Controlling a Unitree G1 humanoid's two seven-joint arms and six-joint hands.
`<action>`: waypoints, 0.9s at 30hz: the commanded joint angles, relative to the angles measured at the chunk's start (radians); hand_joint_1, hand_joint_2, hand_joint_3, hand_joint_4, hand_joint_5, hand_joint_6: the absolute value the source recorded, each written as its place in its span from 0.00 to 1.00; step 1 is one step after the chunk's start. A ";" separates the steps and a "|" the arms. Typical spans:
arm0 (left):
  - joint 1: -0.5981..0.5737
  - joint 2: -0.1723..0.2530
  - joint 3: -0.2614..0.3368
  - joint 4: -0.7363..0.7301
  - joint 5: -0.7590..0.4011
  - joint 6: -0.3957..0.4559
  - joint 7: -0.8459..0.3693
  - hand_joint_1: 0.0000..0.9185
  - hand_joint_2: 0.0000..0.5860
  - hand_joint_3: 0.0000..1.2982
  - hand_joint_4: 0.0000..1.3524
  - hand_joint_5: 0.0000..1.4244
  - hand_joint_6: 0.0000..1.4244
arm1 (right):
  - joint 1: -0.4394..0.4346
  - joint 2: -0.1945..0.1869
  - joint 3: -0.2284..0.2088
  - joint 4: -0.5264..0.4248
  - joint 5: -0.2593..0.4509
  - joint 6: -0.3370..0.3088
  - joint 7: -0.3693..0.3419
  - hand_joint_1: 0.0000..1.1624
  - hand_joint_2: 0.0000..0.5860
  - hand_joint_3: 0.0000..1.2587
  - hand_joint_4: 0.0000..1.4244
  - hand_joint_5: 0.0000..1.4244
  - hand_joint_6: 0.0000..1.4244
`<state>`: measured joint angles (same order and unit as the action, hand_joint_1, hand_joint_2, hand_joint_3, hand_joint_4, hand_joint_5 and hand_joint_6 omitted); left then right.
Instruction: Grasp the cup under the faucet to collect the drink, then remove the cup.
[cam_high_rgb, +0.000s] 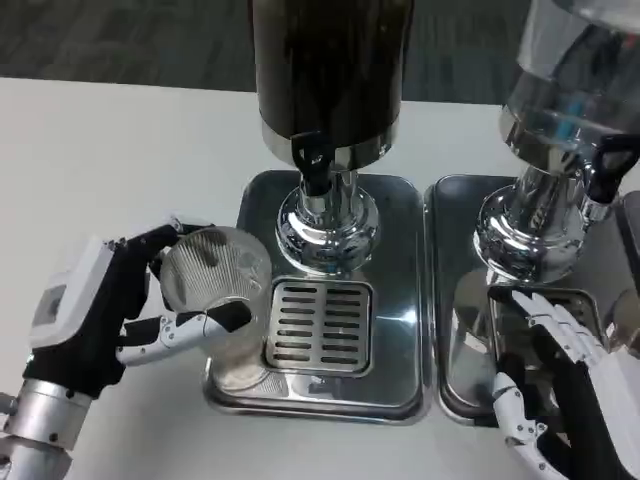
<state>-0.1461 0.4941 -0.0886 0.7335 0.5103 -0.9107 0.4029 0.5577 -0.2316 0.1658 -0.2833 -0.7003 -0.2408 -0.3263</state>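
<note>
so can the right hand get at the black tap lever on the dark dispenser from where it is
Probably yes, though it's a long way over. The right hand sits open and low over the right-hand tray, while the black tap lever faces forward with nothing in front of it. The left hand holds the cup off to the lever's left.

A drinks station of a canteen or test lab is suggested: two chrome-based beverage dispensers (328, 110) are set on steel drip trays (400, 260) on a white table (110, 170).
</note>
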 joint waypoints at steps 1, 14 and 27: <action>-0.016 -0.025 0.001 -0.030 -0.024 0.005 -0.016 0.35 0.11 0.50 0.56 0.71 0.96 | 0.012 0.007 -0.001 -0.020 -0.004 -0.019 -0.018 0.22 0.98 0.15 0.08 0.07 0.07; -0.049 -0.065 -0.010 -0.019 -0.017 0.014 -0.042 0.36 0.09 0.50 0.56 0.71 0.96 | 0.020 0.001 0.000 -0.066 -0.042 -0.025 -0.013 0.24 0.97 0.16 0.08 0.07 0.08; -0.068 -0.095 -0.023 0.006 -0.014 0.005 -0.045 0.36 0.09 0.50 0.56 0.70 0.96 | 0.025 -0.006 -0.003 -0.106 -0.068 -0.019 0.000 0.26 0.98 0.16 0.09 0.07 0.07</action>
<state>-0.1922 0.4096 -0.1055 0.7369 0.5109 -0.8940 0.3562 0.5760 -0.2392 0.1682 -0.3749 -0.7763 -0.2514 -0.3270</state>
